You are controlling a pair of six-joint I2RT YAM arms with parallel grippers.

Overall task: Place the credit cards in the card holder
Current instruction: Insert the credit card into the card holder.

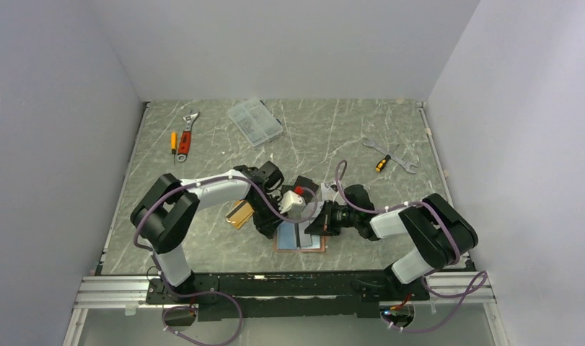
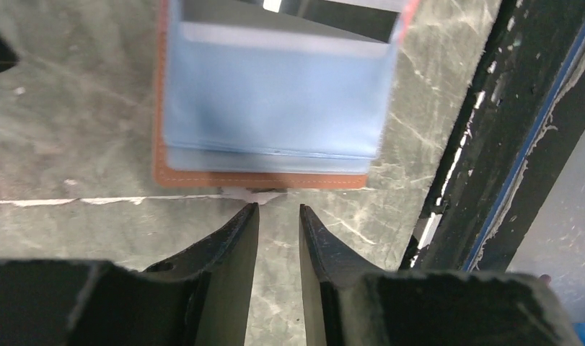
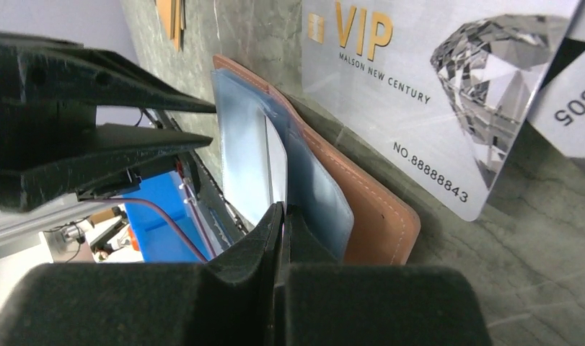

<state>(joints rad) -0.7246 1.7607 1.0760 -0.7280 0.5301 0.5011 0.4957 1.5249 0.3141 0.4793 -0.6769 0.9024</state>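
The card holder [image 1: 287,237] lies open near the table's front, pale-blue inside, salmon rim [image 2: 260,179]. My right gripper [image 1: 318,222] is shut [image 3: 282,209] on a thin whitish card [image 3: 275,167], seen edge-on and standing between the holder's pale-blue layers [image 3: 314,194]. My left gripper [image 2: 278,209] is open by a narrow gap and empty, just short of the holder's near edge; in the top view the left gripper [image 1: 266,227] sits at the holder's left. A silver VIP card [image 3: 419,94] lies flat beyond the holder. An orange-gold card [image 1: 239,214] lies to the left.
A second pale card [image 3: 572,101] lies partly in view beside the VIP card. A black flat piece [image 1: 309,189] sits behind the grippers. A clear compartment box [image 1: 254,121], screwdrivers [image 1: 174,142], an adjustable wrench [image 1: 187,134] and a spanner lie at the back. The black frame rail [image 2: 491,144] runs close by.
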